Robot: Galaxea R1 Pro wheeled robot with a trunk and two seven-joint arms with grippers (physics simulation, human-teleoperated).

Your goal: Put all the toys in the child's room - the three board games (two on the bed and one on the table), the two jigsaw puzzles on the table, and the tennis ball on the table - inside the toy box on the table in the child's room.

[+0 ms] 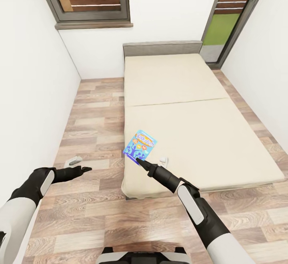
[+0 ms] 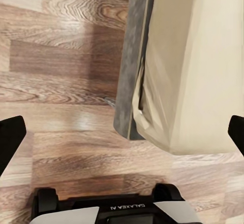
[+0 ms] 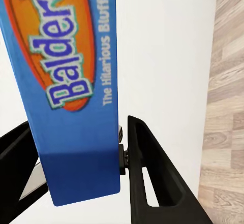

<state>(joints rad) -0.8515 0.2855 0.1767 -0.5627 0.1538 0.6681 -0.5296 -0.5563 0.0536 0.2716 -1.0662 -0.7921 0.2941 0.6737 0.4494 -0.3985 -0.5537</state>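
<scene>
Pinching the blue board game (image 1: 140, 144) by its 6 o'clock edge, right tool (image 1: 139, 160) closed on it to clear the bed (image 1: 200, 136); left tool (image 1: 84, 169) open, empty.

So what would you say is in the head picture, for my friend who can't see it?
The robot's right gripper holds a blue board game above the near corner of a beige bed. Its left gripper hangs open over the wood floor, with white walls and two windows behind.

"Balderd…", "The Hilarious Bluffing" on blue board game (image 3: 71, 82)
</scene>
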